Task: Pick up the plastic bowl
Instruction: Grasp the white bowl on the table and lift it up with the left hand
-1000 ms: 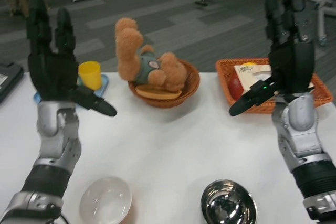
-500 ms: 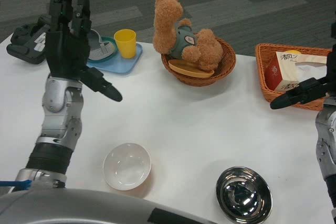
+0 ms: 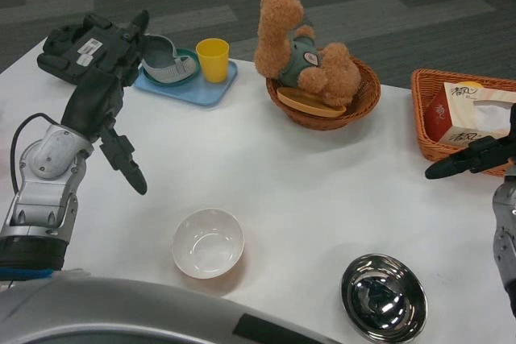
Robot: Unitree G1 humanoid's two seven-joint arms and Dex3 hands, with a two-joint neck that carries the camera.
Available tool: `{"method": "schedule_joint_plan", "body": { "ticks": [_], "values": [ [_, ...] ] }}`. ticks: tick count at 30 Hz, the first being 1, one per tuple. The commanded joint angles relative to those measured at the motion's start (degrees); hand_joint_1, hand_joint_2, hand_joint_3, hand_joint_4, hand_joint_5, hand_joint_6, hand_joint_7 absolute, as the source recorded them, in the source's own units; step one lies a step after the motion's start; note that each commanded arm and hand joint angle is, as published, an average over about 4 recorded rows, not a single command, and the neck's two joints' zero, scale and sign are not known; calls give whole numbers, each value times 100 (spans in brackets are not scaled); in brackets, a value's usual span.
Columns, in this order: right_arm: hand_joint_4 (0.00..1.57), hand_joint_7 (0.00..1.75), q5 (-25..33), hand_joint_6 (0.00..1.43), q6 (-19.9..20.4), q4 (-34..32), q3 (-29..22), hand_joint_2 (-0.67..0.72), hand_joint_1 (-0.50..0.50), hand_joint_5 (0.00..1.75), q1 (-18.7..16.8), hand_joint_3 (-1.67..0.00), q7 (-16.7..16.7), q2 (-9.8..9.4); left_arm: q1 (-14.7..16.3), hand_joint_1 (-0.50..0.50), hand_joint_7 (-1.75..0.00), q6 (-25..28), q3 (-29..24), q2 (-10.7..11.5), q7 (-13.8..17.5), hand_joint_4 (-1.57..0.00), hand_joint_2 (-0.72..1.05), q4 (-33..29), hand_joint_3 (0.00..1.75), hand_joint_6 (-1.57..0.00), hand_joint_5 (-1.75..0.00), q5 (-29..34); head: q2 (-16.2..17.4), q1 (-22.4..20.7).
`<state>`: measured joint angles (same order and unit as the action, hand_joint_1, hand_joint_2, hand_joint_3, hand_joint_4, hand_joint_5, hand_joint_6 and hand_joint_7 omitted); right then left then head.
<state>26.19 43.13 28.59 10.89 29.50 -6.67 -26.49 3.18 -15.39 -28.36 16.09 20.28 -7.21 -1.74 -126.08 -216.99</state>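
Beyond the far edge of the table (image 3: 322, 199), grey carpet (image 3: 387, 14) in paler and darker bands, with something dark cut off at the top right corner. White and matte on top, running out of view at the left, right and near sides.

Near the front edge, left of middle, the white plastic bowl (image 3: 208, 242), upright, empty, touched by nothing. Toward the front right corner, well apart from it, a shiny metal bowl (image 3: 384, 297).

Along the far edge, from the left corner: a black device (image 3: 76, 50) with a white label, partly hidden behind the left hand; a blue tray (image 3: 189, 86) carrying a yellow cup (image 3: 213, 59) and a grey-and-green thing too hidden to name; a round wicker basket (image 3: 339, 106) holding a brown teddy bear (image 3: 302, 46) lying over an orange disc (image 3: 310, 102). At the right edge, an orange basket (image 3: 431, 130), cut off by the frame, with a tissue box (image 3: 468, 106) inside.

Above the left side of the table, the left hand (image 3: 101, 106), raised clear of the plastic bowl, fingers spread and pointing away, thumb angled down, nothing held. At the right edge, only a dark digit and a little of the right hand (image 3: 476, 156) showing; the rest out of frame, so no telling how far open or whether anything is held.
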Motion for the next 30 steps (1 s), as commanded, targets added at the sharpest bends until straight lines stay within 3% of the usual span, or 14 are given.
{"method": "schedule_joint_plan", "body": {
  "ticks": [1,9,15,21,30],
  "values": [
    [0,0,40,0,77,143,32,72,-46,0,144,0,-45,-58,223,-50,0,23,71,74,209,0,-55,-61,0,0,0,-468,15,-9],
    [0,0,176,0,143,516,317,72,-46,0,311,0,-93,-71,487,-50,0,-417,234,66,1123,0,-55,-237,0,0,0,-2476,274,-168],
    [0,0,281,0,207,668,460,72,-46,0,392,0,-97,-97,735,-50,0,-503,423,228,1173,0,-55,-307,0,0,0,-2704,427,-304],
    [0,0,418,0,277,749,546,72,-46,0,416,0,-97,-168,1201,-50,0,-529,735,494,1263,0,-48,-316,0,0,0,-2856,505,-402],
    [0,0,457,0,389,943,572,72,-46,0,416,0,-194,-199,1317,-50,0,-729,1161,44,1426,0,-33,-35,0,0,0,-3293,503,-444]
  ]
}}
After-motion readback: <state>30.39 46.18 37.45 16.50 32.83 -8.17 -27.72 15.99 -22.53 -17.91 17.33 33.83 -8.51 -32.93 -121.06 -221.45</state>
